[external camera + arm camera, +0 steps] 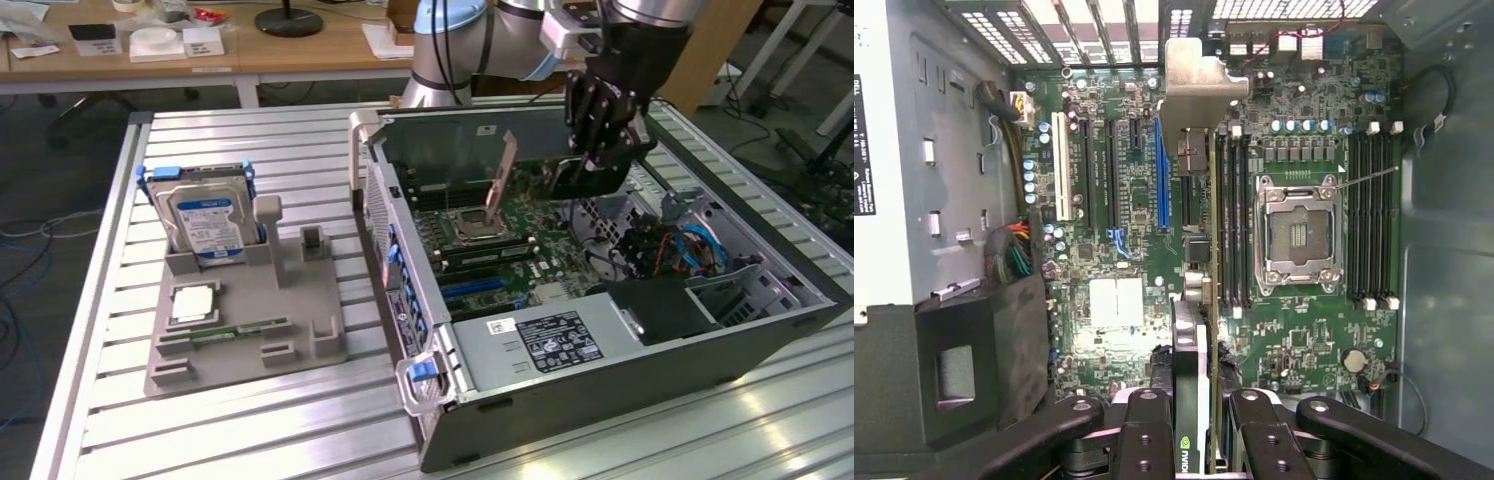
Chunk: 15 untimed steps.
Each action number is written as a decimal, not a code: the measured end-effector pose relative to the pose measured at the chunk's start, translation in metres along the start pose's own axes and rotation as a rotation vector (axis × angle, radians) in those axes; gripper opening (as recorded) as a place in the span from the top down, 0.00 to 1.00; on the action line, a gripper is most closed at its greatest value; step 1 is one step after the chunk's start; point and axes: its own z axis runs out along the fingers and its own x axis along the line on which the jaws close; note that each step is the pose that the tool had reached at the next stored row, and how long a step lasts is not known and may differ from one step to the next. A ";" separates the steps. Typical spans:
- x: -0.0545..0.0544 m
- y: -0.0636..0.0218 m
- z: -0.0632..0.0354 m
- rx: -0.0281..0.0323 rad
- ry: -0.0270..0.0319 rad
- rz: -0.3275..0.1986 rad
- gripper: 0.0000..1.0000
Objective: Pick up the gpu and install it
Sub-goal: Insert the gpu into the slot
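Your gripper point(1194, 405) is clamped on the gpu point(1195, 345). In the wrist view, a finger point(1144, 430) presses each face of the card, which you see edge-on with its metal bracket point(1197, 85) at the far end. The card hangs over the motherboard point(1304, 340) inside the open case point(694, 345) and looks clear of the board, not yet seated. What matters here is how the card lines up with the blue slot point(1161, 185). The card's long axis runs parallel to that slot, with the bracket end pointing at the slotted rear wall point(1104, 25). The card's edge appears just beside the slot, between it and the black memory slots point(1232, 220), so I judge it to be off to one side and not over the slot. The camera angle could account for part of that offset. In the exterior view, the gripper point(601, 150) and the gpu point(591, 178) sit at about 2 o'clock from the CPU socket point(475, 226). The blue slots point(470, 290) lie toward 7 o'clock from the gripper. The grey holder point(247, 330) with the hard drive point(207, 215) stands outside the case, well apart, at roughly 8 o'clock from the gripper.
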 end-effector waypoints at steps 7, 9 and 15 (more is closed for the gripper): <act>0.000 0.0002 0.0025 0.0000 0.0001 0.000 0.73; 0.000 0.0002 0.0025 0.0000 0.0001 0.000 0.73; 0.000 0.0026 0.0050 0.0003 0.0000 0.000 0.73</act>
